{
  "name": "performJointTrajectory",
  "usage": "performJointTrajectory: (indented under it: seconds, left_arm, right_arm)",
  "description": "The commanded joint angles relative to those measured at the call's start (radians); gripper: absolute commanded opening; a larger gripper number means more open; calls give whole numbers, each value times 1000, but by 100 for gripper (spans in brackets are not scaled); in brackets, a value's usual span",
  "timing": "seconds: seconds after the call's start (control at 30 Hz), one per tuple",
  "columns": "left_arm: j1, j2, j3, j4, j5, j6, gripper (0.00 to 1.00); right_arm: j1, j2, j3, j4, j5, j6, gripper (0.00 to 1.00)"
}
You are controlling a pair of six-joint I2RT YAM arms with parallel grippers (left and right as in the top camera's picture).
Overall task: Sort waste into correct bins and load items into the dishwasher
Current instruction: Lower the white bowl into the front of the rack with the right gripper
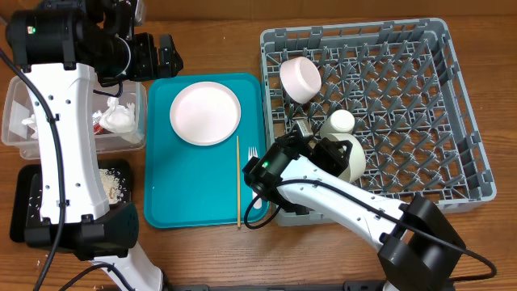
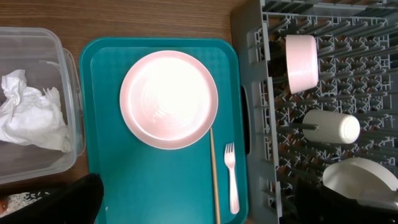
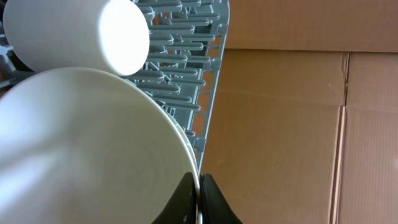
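We see the right gripper (image 3: 199,200) with its jaws pressed together on the rim of a pale bowl (image 1: 349,158), pinching it at the left-centre of the grey dish rack (image 1: 420,97), which fills the right half of the overhead frame. Just above that bowl the white cup (image 1: 338,123) lies on its side among the pegs, and a second bowl (image 1: 300,78) sits tilted in the rack's upper left corner. The left gripper (image 1: 159,55) hangs at the upper left of the frame, by the top edge of the teal tray (image 1: 174,198), its jaws spread and holding nothing. On that tray the pink plate (image 1: 205,113) lies flat in the upper part. Below and to the right of it, the white fork (image 2: 231,177) lies beside a thin wooden stick (image 2: 214,174), near the tray's right edge. At the far left, crumpled napkins (image 1: 119,120) sit in the clear tub (image 1: 10,121), and below it the black tray (image 1: 23,212) holds rice (image 1: 113,184).
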Motion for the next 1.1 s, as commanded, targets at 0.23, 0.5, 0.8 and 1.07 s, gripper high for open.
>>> performJointTrajectory:
  seconds: [0.23, 0.5, 0.8, 1.07]
  left_arm:
    - [2, -7, 13, 1, -6, 18, 100]
    - [2, -7, 13, 2, -6, 18, 100]
    - [2, -7, 13, 2, -6, 18, 100]
    - [2, -7, 13, 2, -6, 18, 100]
  right_arm:
    - [16, 3, -83, 66, 3, -66, 4]
    - [20, 3, -83, 9, 101, -65, 4]
    - [45, 3, -83, 21, 59, -65, 4]
    - [98, 3, -83, 23, 24, -64, 4]
